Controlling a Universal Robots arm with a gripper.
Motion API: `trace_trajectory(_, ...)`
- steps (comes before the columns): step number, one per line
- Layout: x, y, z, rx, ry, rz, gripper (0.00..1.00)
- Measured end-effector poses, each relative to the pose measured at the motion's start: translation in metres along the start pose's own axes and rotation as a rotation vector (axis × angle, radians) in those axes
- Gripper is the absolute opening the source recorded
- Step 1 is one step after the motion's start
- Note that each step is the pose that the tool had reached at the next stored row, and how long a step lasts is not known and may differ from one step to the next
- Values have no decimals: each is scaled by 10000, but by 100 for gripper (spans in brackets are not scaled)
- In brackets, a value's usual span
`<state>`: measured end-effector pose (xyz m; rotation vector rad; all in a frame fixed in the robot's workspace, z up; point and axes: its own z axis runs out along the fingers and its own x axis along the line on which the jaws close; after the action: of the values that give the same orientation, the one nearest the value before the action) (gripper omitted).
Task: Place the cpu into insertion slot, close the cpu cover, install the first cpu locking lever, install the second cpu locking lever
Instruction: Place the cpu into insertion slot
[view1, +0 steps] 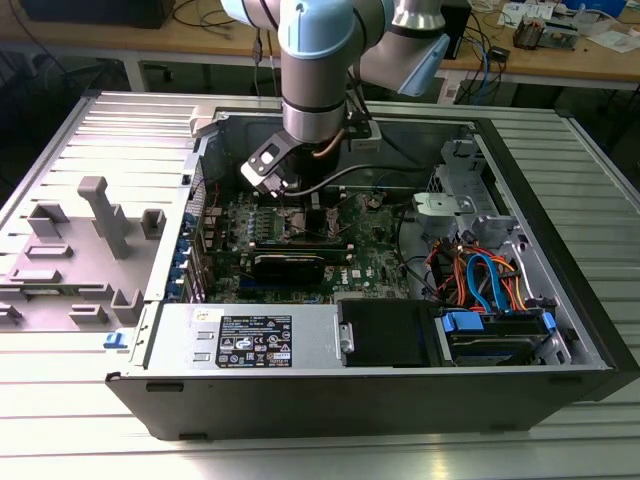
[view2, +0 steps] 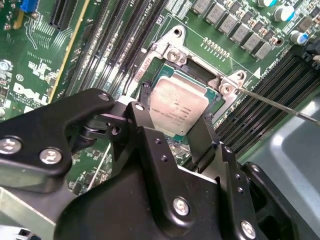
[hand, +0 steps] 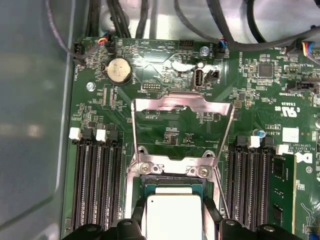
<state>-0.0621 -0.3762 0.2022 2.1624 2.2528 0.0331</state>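
The cpu (view2: 177, 102) (hand: 172, 215), a small silver square chip, sits between my gripper's black fingers (view2: 145, 100), which press on two opposite edges. My gripper (view2: 175, 112) (hand: 174, 220) (view1: 300, 195) is shut on it, low inside the computer case. The chip hangs right over the insertion slot (view2: 200, 75) (hand: 172, 186), whose silver rim and screws show beside it; I cannot tell whether it rests in the socket. The cpu cover (hand: 182, 104) stands flipped open on the far side of its hinge. Thin lever wires (hand: 227, 135) (view2: 280, 102) stand raised beside the socket.
Long black memory slots (hand: 95, 185) (hand: 250, 185) flank the socket on both sides. The case walls (view1: 520, 200), coloured cables (view1: 480, 280) and a power supply (view1: 260, 340) surround the board. Grey fixtures (view1: 100, 215) stand at the exterior view's left.
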Motion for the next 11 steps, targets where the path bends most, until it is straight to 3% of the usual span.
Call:
trace_trajectory(4, 26, 8, 12, 7, -6, 124, 54)
trace_trajectory(11, 9, 8, 20, -4, -8, 199, 54)
